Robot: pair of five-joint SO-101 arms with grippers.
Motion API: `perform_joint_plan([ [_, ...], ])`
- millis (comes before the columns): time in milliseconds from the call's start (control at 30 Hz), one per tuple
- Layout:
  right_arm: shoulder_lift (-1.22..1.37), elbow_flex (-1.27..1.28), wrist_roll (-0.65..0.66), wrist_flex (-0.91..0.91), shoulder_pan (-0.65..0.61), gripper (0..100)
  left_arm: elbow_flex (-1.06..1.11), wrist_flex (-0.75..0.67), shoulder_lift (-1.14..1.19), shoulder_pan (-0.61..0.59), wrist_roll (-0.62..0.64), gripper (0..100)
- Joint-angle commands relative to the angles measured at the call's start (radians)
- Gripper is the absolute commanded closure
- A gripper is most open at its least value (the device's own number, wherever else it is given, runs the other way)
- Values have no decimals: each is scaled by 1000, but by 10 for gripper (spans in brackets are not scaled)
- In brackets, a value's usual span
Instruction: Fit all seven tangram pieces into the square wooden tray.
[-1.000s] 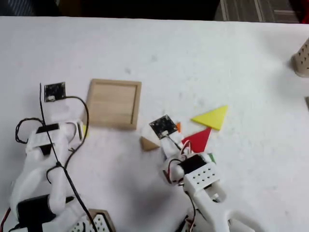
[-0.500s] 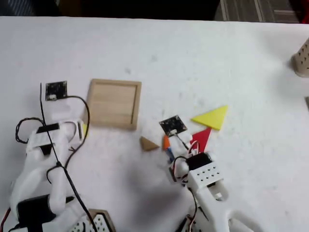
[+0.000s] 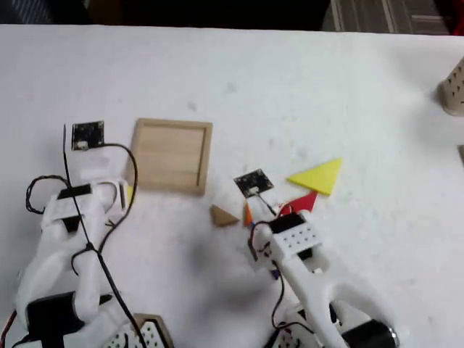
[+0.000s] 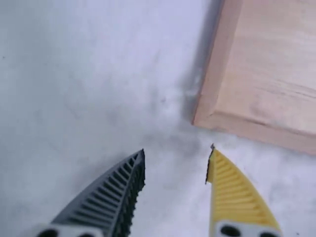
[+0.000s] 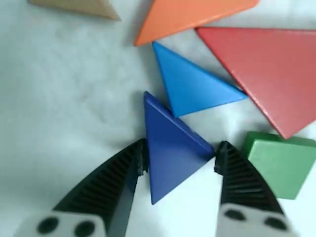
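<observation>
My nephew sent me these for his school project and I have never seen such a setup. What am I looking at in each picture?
This is a left robot arm and a right robot arm at a white table. The wide picture comes from a fixed camera looking down; the two close-ups come from cameras on the arms' wrists. The left claw hangs open and empty beside a corner of the square wooden tray. The right claw stands open astride a dark blue triangle lying on the table. Near it lie a light blue triangle, an orange piece, a red triangle, a green piece and a tan triangle; a yellow triangle lies farther off. No piece is in the tray yet.
</observation>
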Motion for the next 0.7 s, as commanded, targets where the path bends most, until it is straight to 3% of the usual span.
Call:
perform_joint_plan([
  [0, 15, -18, 3, 2, 41, 779, -6, -14, -44, 15, -11, 770],
  [267, 5, -15, -6, 7, 38, 781, -6, -14, -44, 15, -11, 770],
  [467, -2, -21, 9, 19, 47, 854, -6, -14, -44, 15, -11, 770],
  [600, -2, -21, 167, 21, 50, 862, -6, -14, -44, 13, -11, 770],
  [667, -2, -21, 170, 16, 64, 895, -6, -14, -44, 13, -11, 770],
])
